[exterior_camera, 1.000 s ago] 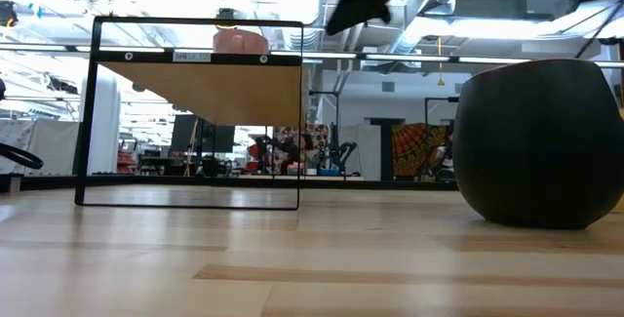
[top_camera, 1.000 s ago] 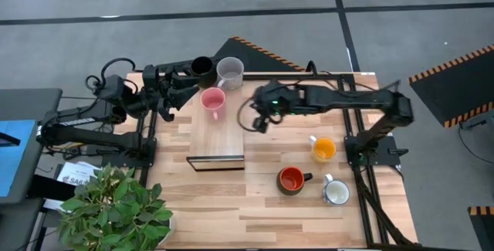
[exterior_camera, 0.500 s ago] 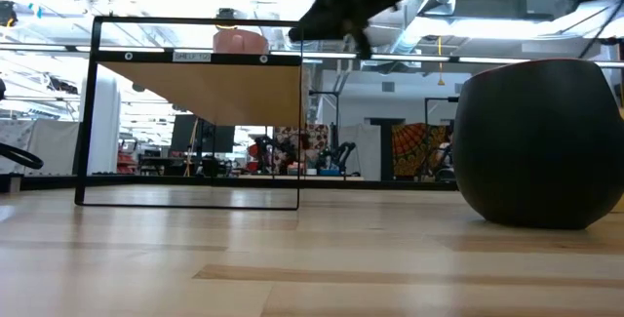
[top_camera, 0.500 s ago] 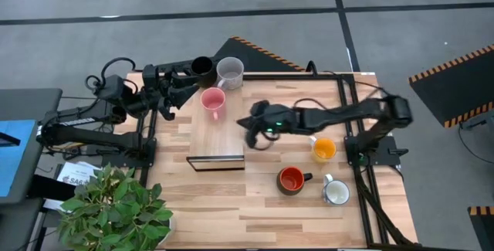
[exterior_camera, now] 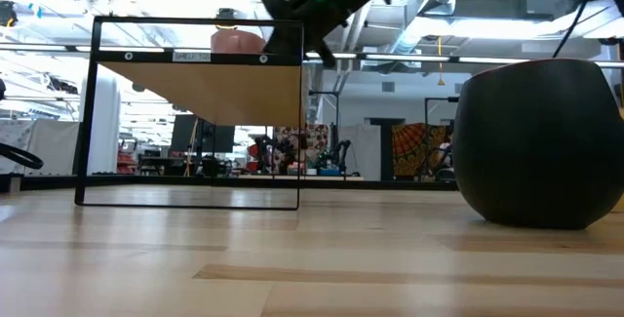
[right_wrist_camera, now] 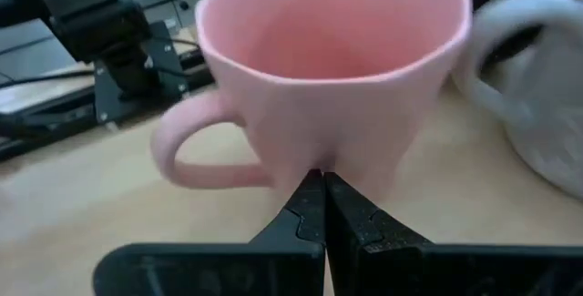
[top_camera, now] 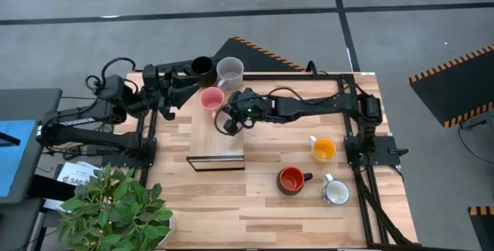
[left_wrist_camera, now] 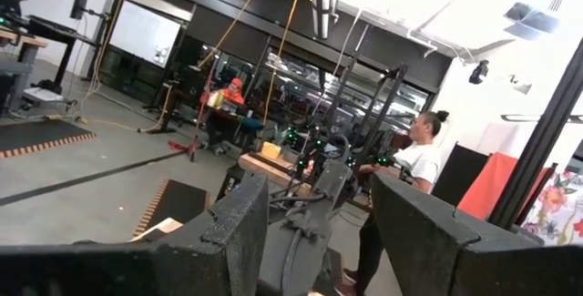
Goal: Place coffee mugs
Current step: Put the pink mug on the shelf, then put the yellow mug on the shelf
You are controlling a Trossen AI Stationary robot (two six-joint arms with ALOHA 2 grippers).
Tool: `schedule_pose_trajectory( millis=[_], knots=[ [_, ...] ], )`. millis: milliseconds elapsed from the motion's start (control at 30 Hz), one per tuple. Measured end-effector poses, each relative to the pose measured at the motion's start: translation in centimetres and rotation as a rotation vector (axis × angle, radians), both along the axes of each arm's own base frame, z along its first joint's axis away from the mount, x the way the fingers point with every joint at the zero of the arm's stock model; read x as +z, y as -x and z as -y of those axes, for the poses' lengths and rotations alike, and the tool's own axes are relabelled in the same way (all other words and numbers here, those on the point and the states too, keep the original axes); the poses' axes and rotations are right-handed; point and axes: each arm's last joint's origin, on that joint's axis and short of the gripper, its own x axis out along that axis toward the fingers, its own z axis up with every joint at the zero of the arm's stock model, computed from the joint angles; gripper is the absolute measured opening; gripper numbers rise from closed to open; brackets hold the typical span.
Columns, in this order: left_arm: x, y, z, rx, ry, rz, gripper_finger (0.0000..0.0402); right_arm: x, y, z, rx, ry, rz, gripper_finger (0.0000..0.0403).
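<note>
Coffee mugs: six, spread over the table (top_camera: 255,205). Likely rigid, glazed, slippery, breakable; best taken by rim or handle. One each: black mug (top_camera: 202,67), grey mug (top_camera: 230,71), pink mug (top_camera: 211,99) on raised board (top_camera: 208,131); orange-yellow mug (top_camera: 323,148), red-orange mug (top_camera: 291,179), white mug (top_camera: 336,193) nearer right. Right gripper (right_wrist_camera: 321,207) pinched closed, empty, just beside pink mug. Left gripper (top_camera: 171,89) partly open, empty, near black mug.

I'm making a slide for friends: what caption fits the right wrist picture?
Right gripper, jaws shut, noses up to the pink mug, with the grey mug just beside it.
</note>
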Motion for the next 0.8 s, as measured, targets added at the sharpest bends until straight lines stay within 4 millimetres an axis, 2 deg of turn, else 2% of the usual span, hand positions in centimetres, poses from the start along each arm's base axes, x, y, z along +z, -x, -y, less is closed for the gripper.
schedule_pose_trajectory(
  millis=[300, 633, 800],
  knots=[
    [0.0, 0.0, 0.0, -0.001, 0.001, 0.002, 0.0180, -0.4, -3.0, 0.2, 0.019, 0.020, 0.012, 0.0017],
    [0.0, 0.0, 0.0, -0.001, 0.002, 0.002, 0.0180, 0.7, -2.7, 2.1, -0.024, 0.027, 0.040, 0.0017],
    [0.0, 0.0, 0.0, -0.001, 0.002, 0.002, 0.0180, 0.4, -2.6, 1.9, -0.011, 0.020, 0.012, 0.0017]
  ],
)
